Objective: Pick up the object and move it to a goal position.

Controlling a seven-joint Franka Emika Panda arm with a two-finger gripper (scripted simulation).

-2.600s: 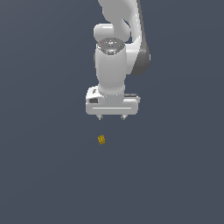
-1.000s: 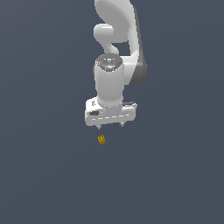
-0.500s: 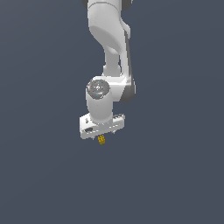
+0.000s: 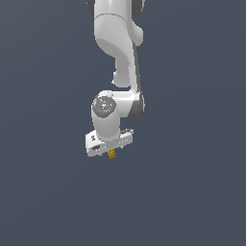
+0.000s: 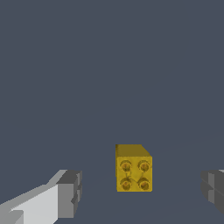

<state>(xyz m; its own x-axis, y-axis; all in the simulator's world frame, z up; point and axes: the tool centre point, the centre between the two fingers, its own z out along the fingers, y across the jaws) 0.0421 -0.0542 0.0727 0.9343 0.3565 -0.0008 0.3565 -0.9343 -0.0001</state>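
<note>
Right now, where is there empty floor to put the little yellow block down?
Almost everywhere: the dark floor is bare all round the arm. The only crowded spot is under the gripper, where the yellow block sits between its open fingers, touching neither.

The end effector [image 4: 109, 153] has dropped down around the block [image 4: 112, 154].

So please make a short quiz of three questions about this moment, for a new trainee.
1. True or false: the gripper is shut on the yellow block.
2. In the wrist view, how many round studs show on the block's face? A) two B) four C) six
3. Fill in: the block sits ___ the two fingers.

Key: 1 false, the jaws stand apart from it. 2 B. 3 between.
</note>
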